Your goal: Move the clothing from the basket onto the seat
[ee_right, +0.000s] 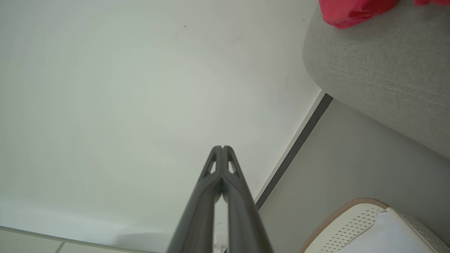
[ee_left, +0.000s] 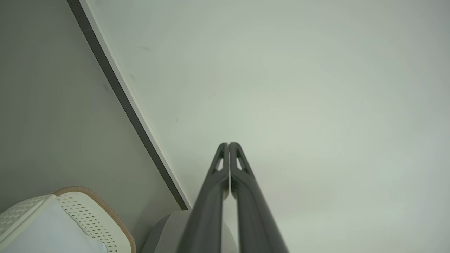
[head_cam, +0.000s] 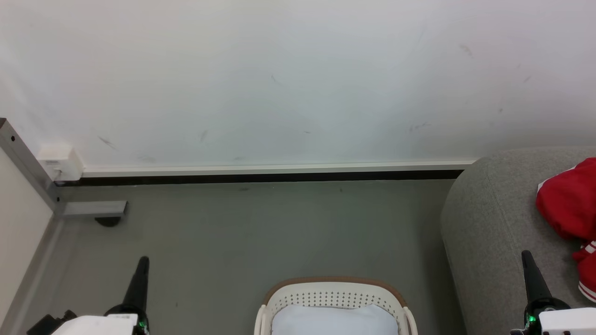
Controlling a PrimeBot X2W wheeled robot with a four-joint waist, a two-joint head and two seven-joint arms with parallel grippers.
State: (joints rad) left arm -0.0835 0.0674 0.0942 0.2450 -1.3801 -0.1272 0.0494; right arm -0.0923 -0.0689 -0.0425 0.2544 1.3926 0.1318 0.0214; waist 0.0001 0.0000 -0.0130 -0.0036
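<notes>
Since the red clothing already lies heaped on the grey seat, and the basket shows just its white pad where you can see in, both tools look parked with nothing to carry. Your left tool has its fingers pressed together on nothing, above the floor at 9 o'clock from the basket. Your right tool is pinched closed and empty too, in front of the seat. From it the clothing sits near, between 1 and 3 o'clock, not touching. The basket's near half is cut off, so check it.
</notes>
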